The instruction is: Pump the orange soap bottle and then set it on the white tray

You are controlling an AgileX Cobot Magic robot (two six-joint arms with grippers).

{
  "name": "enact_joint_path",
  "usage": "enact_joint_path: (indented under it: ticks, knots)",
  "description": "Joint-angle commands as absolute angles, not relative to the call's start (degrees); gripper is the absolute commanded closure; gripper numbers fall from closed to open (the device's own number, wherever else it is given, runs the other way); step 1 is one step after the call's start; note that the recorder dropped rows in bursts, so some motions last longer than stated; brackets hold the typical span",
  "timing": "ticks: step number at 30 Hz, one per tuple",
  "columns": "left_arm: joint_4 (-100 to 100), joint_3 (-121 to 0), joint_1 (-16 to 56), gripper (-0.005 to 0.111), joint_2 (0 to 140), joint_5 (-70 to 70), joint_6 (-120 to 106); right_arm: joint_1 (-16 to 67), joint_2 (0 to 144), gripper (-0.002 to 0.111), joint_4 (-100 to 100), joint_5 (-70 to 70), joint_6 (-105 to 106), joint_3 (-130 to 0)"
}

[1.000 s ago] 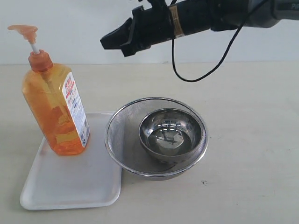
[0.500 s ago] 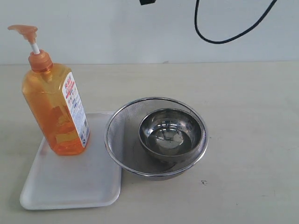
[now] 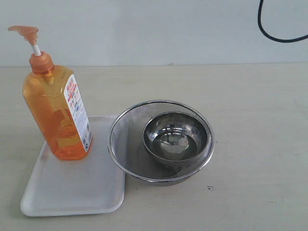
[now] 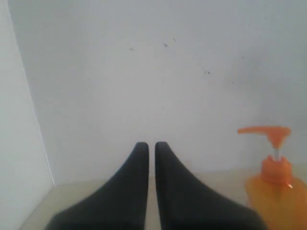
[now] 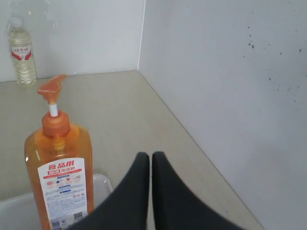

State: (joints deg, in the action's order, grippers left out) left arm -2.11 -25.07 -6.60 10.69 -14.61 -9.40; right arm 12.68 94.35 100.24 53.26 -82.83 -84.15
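Note:
The orange soap bottle (image 3: 57,113) stands upright on the far left part of the white tray (image 3: 77,187), pump head raised. It also shows in the left wrist view as an orange soap bottle (image 4: 276,191) off to one side, and in the right wrist view as an orange soap bottle (image 5: 58,163) standing in the white tray (image 5: 14,208). My left gripper (image 4: 151,146) is shut with nothing in it, away from the bottle. My right gripper (image 5: 150,156) is shut and empty, apart from the bottle. Neither gripper appears in the exterior view.
A round metal mesh strainer (image 3: 126,126) with a steel bowl (image 3: 177,139) inside sits just right of the tray, overlapping its edge. A black cable (image 3: 274,29) hangs at the top right. A clear water bottle (image 5: 22,55) stands by the far wall.
The right arm, which hung over the table's far side a second ago, has lifted away up and to the right out of the exterior view. Bottle, tray and bowls have not moved.

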Motion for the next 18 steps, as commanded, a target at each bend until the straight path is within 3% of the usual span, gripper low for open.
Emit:
enact_joint_path:
  ticks: [1, 6, 18]
  knots:
    - [-31.17, -25.35, -6.56, 0.102, 10.35, -20.74, -39.27, 12.27, 88.73, 0.108, 99.95, 49.08, -80.22, -78.49]
    - [-48.85, -25.35, -6.56, 0.102, 10.35, -22.41, -55.36, 12.27, 83.33, 0.108, 99.95, 45.91, -79.73, -72.88]
    - [-50.04, -25.35, -6.56, 0.102, 10.35, -23.88, -55.25, 12.27, 72.44, 0.108, 99.95, 35.97, -79.14, -62.37]
